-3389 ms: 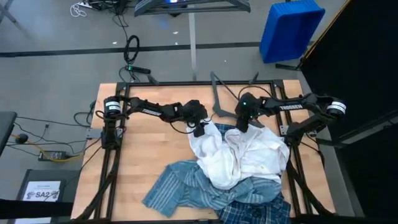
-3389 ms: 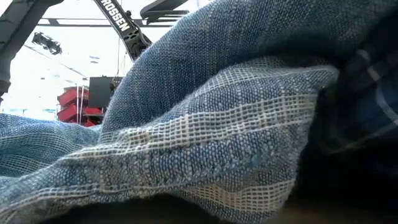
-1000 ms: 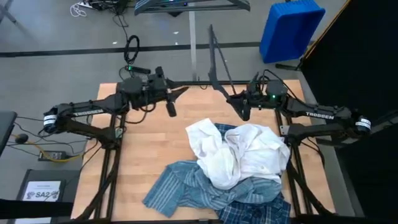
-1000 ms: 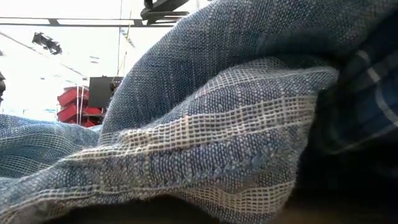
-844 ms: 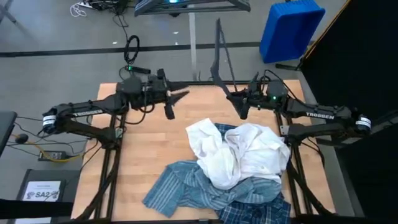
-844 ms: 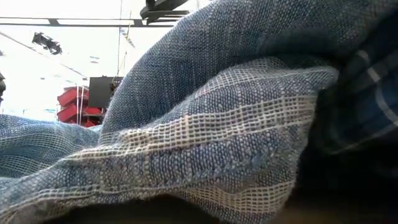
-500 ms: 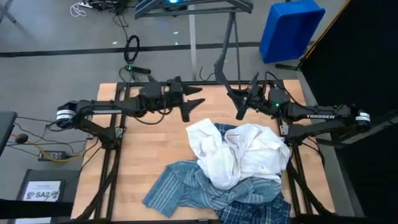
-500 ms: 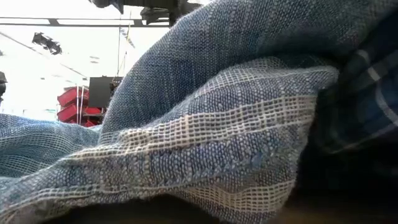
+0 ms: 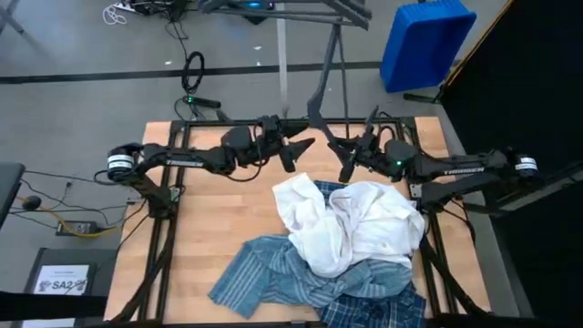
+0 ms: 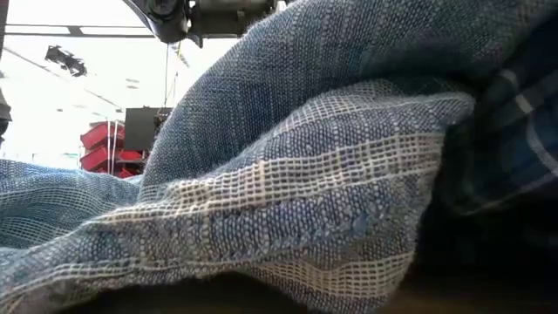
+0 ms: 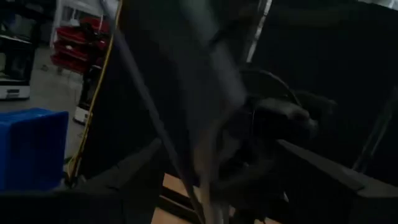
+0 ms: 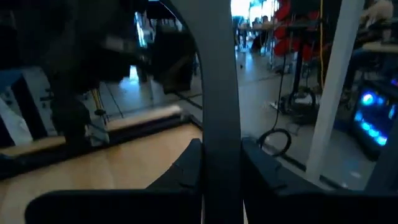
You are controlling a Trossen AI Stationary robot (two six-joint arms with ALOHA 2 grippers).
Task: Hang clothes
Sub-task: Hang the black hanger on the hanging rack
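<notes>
I see wooden worktop [image 9: 214,210], shirts [image 9: 346,246] heaped, right hand [image 9: 351,157] clenched on grey hanger [image 9: 321,96], left hand [image 9: 293,151] released, blue bin [image 9: 424,41] on floor beyond.

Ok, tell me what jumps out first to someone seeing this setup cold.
The heap of shirts on the table's near right: a white shirt on top of a striped shirt and a plaid shirt. Behind it, the right gripper holds a dark hanger upright, with the left gripper close beside it.

Striped shirt [image 10: 288,201] fills low view, hiding the table; plaid shirt [image 9: 378,312] cut off at high view's bottom edge.
</notes>
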